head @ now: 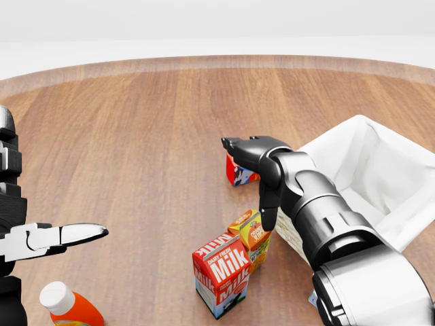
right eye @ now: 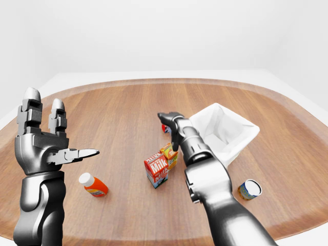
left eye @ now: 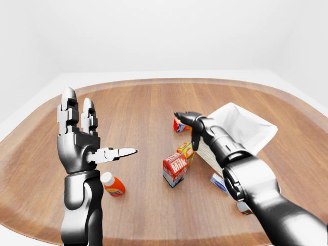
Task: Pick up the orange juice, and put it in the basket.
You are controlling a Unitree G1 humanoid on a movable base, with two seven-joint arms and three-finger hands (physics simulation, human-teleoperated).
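Small orange-and-yellow juice carton [head: 252, 232] — likely light, stiff, flat-sided; grip its upper sides. Right hand [head: 255, 178] above, fingers released, grasping nothing.

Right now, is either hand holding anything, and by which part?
Nothing is held. The right hand hovers open above the orange juice carton; the left hand is raised, open and empty.

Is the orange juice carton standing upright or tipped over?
Upright: the orange juice carton stands on its base beside the milk carton, gabled top up.
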